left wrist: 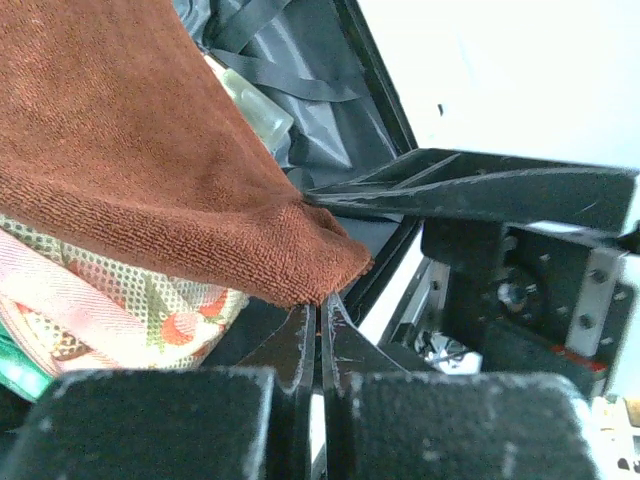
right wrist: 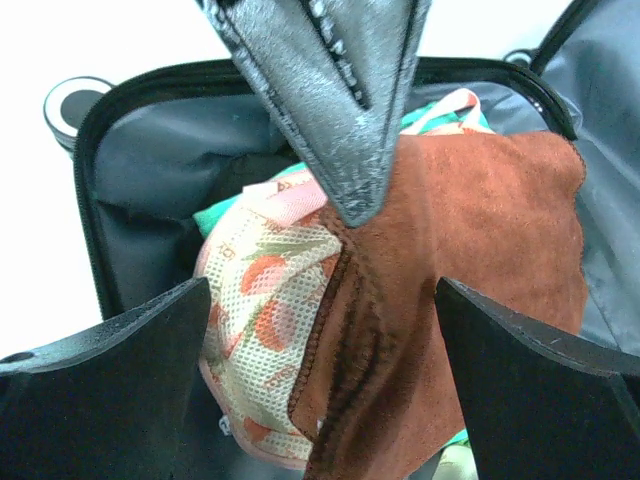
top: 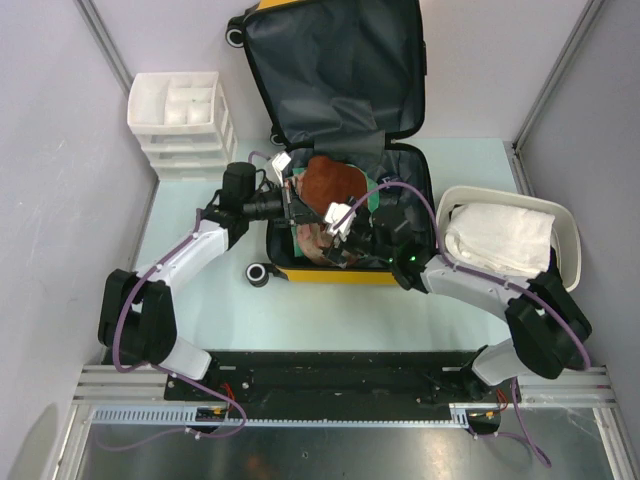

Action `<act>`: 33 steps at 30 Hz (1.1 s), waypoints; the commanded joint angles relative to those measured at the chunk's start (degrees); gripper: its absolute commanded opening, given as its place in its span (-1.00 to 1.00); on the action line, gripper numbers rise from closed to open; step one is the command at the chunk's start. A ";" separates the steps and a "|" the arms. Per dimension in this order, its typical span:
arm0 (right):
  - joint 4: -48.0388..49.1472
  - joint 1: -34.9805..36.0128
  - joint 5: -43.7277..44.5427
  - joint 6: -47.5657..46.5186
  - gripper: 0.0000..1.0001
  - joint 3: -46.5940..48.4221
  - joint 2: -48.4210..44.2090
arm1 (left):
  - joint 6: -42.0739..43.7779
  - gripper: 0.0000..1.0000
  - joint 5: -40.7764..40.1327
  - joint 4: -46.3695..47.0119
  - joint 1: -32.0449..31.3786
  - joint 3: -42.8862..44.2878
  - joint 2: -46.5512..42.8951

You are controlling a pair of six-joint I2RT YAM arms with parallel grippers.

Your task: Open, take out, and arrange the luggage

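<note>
At the bottom of the overhead frame a black mounting rail (top: 330, 365) carries two arms. Both reach up-frame across the pale green table (top: 240, 325) into the luggage (top: 335, 70). Right of centre, one white tub (top: 568, 232) sits on the table just beside the case and holds one folded white towel (top: 498, 235); the right forearm passes in front of the tub's lower edge. At upper left, one white drawer unit (top: 180, 120) stands by the wall, apart from the case. Inside the lower shell, the left gripper (left wrist: 318, 318) is pressed closed on the corner of a brown towel (left wrist: 130, 130), which drapes over the other contents and hides most of them. The right gripper (right wrist: 322, 290) hangs above the same towel with its fingers spread wide and a raised fold of it between them, not yet gripped; the left gripper's fingers cross the top of its view. Under the towel lie a cream mesh pouch (right wrist: 265, 300) with a pink and orange print and a green item (right wrist: 225, 212). The luggage lies open at frame centre, with a yellow hard shell, black zip edge and dark grey fabric lining, its lid swung open toward the top of the frame. Count: one case; three black wheels visible, a lower-left wheel (top: 258, 273), an upper-left wheel (top: 235, 36) and one by the hinge on the left; two towels; one pouch; one tub; one drawer unit.
</note>
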 commanded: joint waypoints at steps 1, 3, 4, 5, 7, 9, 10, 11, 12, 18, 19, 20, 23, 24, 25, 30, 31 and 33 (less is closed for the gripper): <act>15.18 2.30 13.47 -3.21 0.99 -2.59 3.34 | -2.30 -1.00 2.68 3.65 -0.03 2.66 0.68; 19.83 2.47 17.86 -5.06 0.99 -3.04 5.36 | -2.74 -1.00 2.95 3.93 -0.03 2.84 0.68; 21.51 2.56 19.36 -6.02 1.00 -3.13 6.15 | -3.00 -1.00 2.95 4.45 -0.03 2.75 0.68; 22.92 2.48 21.55 -7.34 0.99 -3.13 7.12 | -3.18 -1.00 3.12 4.72 0.06 2.75 0.59; 27.05 2.56 22.53 -9.19 0.99 -3.13 9.58 | -3.80 -1.00 3.82 5.68 0.24 2.57 0.51; 29.78 2.39 22.54 -10.86 0.93 -3.21 11.60 | -4.06 -1.00 4.09 5.95 0.41 2.66 0.51; 30.66 2.39 22.71 -10.95 0.90 -3.13 12.13 | -4.06 -1.00 4.18 6.04 0.59 2.83 0.33; 31.19 2.30 22.28 -11.13 0.82 -3.04 12.40 | -4.15 -1.00 4.18 6.04 0.68 2.92 0.33; 31.46 2.30 21.93 -11.04 0.75 -3.04 12.58 | -4.15 -1.00 4.27 6.04 0.68 3.10 0.24; 32.43 1.78 21.22 -11.04 -0.76 -3.13 10.65 | -4.59 -1.00 3.74 6.22 1.29 4.33 0.42; 32.17 1.60 20.87 -11.04 -0.98 -2.87 9.34 | -4.50 -0.99 3.83 6.39 1.47 4.50 0.51; 31.64 1.34 20.26 -10.96 -1.00 -2.69 8.63 | -4.41 -0.66 3.83 6.39 1.64 4.85 0.51; 20.63 -1.12 16.50 -6.31 -1.00 0.81 3.90 | -3.97 0.25 2.87 6.39 3.04 6.52 0.07; 17.08 -2.00 13.78 -4.38 -1.00 2.65 2.83 | -3.80 0.45 1.90 6.39 3.75 7.48 -0.11; 13.48 -3.49 12.18 -0.71 -1.00 4.24 1.86 | -3.62 0.55 1.46 6.39 5.49 8.10 -0.28; -10.00 -5.78 2.86 9.60 -1.00 16.20 -3.14 | -2.39 0.70 -0.21 6.39 11.04 12.15 1.03; -12.46 -6.05 1.72 10.74 -1.00 17.60 -3.50 | -2.04 0.70 -0.65 6.39 12.35 12.50 1.12; -20.89 -6.75 0.04 15.05 -1.00 22.34 -4.03 | -1.43 0.70 -1.00 6.39 13.07 13.20 1.82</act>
